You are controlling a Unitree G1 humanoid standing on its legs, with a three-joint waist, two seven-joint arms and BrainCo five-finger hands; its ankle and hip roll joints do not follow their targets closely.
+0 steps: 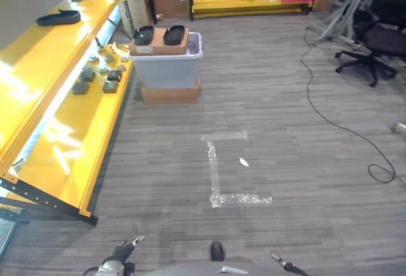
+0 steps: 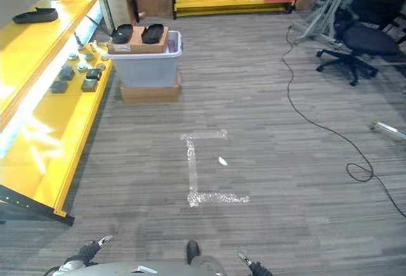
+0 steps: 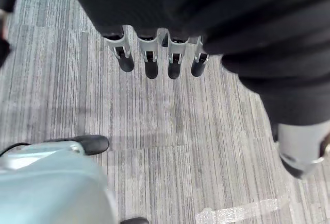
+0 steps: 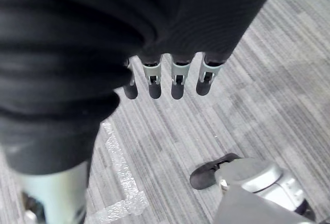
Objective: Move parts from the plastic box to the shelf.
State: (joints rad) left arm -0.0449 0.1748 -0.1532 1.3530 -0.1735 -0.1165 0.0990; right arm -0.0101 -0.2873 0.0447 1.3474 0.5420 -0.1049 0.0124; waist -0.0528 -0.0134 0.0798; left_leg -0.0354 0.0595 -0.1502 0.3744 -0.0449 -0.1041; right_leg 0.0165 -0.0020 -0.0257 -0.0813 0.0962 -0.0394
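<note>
A grey plastic box point(image 1: 166, 68) stands on a flat cardboard box point(image 1: 170, 92) on the floor ahead, beside the yellow shelf point(image 1: 76, 143) along the left. A cardboard tray on the plastic box carries two black oval parts point(image 1: 144, 35) point(image 1: 174, 34). Several small grey parts point(image 1: 95, 78) lie on the shelf's lower board, and black trays point(image 1: 58, 17) on its upper board. My left hand point(image 3: 149, 62) hangs over the bare floor with straight fingers and holds nothing. My right hand point(image 4: 176, 82) hangs the same way, empty, far from the box.
Tape marks point(image 1: 216, 168) cross the floor between me and the box. A black office chair point(image 1: 374, 41) and metal stand legs point(image 1: 342, 16) are at the far right, with a cable point(image 1: 330, 120) trailing over the floor. Another yellow rack point(image 1: 254, 0) with boxes lines the back.
</note>
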